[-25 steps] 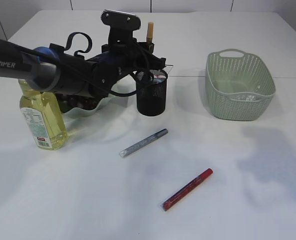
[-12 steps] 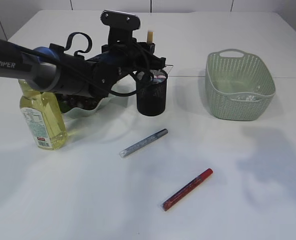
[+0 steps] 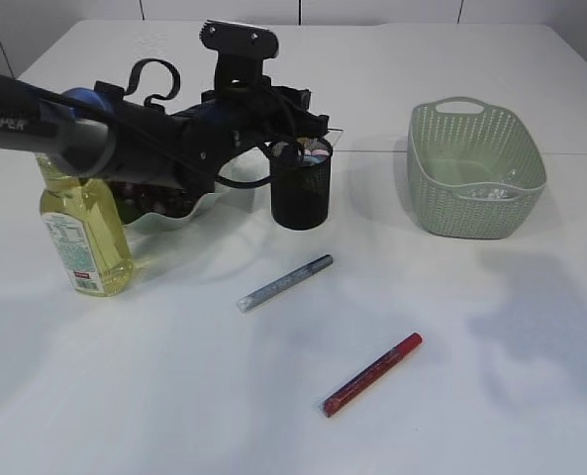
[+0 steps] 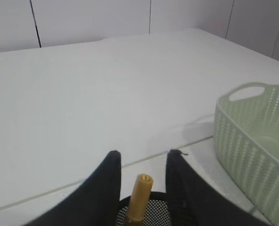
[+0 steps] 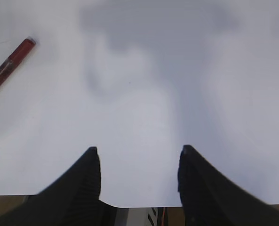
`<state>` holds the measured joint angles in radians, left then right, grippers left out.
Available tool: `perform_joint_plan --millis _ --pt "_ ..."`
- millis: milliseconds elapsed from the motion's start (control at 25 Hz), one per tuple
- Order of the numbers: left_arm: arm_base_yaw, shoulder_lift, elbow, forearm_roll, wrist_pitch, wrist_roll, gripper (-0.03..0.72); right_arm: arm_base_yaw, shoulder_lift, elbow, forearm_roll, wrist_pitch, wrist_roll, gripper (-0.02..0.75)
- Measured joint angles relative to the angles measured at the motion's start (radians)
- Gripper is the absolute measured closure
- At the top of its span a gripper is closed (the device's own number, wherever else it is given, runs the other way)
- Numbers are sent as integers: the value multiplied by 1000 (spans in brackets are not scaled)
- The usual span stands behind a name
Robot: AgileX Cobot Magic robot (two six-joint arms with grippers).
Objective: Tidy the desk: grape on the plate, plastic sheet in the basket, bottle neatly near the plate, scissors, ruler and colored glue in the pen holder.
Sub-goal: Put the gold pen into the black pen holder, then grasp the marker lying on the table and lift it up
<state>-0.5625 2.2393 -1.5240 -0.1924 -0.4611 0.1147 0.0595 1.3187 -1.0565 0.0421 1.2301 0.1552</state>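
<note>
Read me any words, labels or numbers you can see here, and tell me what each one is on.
"PIPER": white lettering on the left arm, partly blurred.
Label on the bottle: print too small to read.
Silver glue pen and red glue pen: no legible markings.
Nothing readable in either wrist view.

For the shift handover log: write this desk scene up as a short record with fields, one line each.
left pincer: above the pen holder, jaws apart either side of a tan-tipped stick standing in it
right pincer: open, empty, over bare table
bottle: upright, yellow liquid, beside the plate
basket: green, on the right; contents unclear
silver glue pen: lying on the table, in front of the holder
red glue pen: lying on the table, nearer the camera
</note>
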Motion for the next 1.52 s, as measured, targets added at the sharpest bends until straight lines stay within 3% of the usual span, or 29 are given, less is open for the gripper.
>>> perform_joint_plan --millis 360,880,1120,1280,1520 --pt "0 -147 0 17 250 -1 442 0 0 0 0 0 0 315" --pt "0 -299 0 99 897 2 442 0 0 0 0 0 0 315" --pt "0 -299 -5 107 1103 72 444 0 0 0 0 0 0 315" --pt "0 -287 -61 76 1265 134 444 0 0 0 0 0 0 315" --pt "0 -137 -241 29 1506 205 445 0 0 0 0 0 0 315"
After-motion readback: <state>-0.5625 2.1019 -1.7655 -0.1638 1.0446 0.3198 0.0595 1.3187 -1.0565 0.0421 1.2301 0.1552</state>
